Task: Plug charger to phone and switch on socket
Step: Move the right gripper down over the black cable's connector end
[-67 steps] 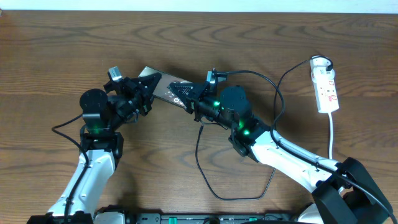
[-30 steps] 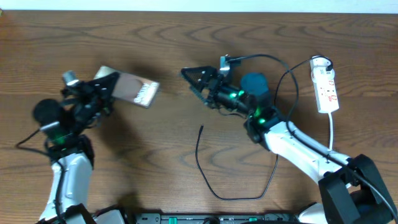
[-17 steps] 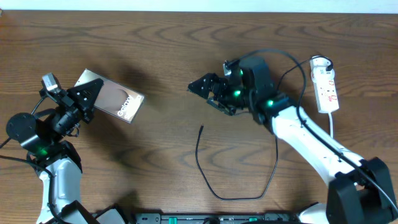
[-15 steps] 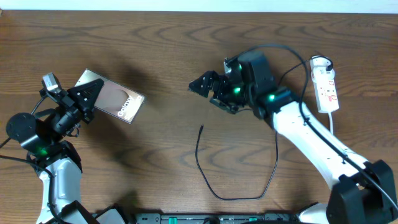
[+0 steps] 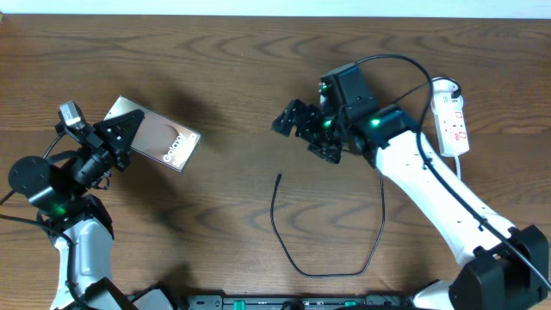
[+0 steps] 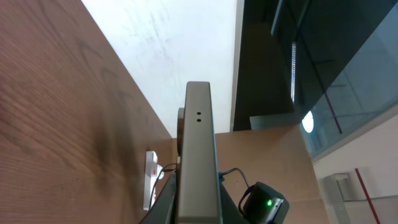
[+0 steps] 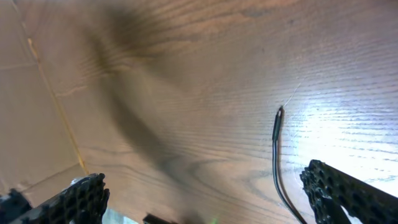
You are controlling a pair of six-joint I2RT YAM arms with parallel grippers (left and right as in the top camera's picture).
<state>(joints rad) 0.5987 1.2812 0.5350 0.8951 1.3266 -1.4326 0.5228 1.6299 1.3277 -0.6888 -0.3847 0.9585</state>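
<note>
The phone (image 5: 159,140) is off the table at the left, face up with white "Galaxy" lettering, and my left gripper (image 5: 119,135) is shut on its near end. In the left wrist view the phone (image 6: 198,143) stands edge-on between the jaws. The charger's plug tip (image 5: 280,177) lies loose on the wood, and its black cable (image 5: 327,274) loops round toward the socket (image 5: 452,116) at the far right. My right gripper (image 5: 306,133) hovers open above and right of the tip, holding nothing. In the right wrist view the plug tip (image 7: 278,121) lies between the spread fingers (image 7: 342,190).
The socket's white cord (image 5: 461,185) runs down along the right side. The socket (image 6: 151,180) and the right arm's camera (image 6: 264,205) show past the phone in the left wrist view. A brown board (image 7: 31,112) borders the table's left in the right wrist view.
The left arm carried the phone out to the left and has since held still. The right gripper, shut before and now open, has drifted right and a little closer to the plug tip.
</note>
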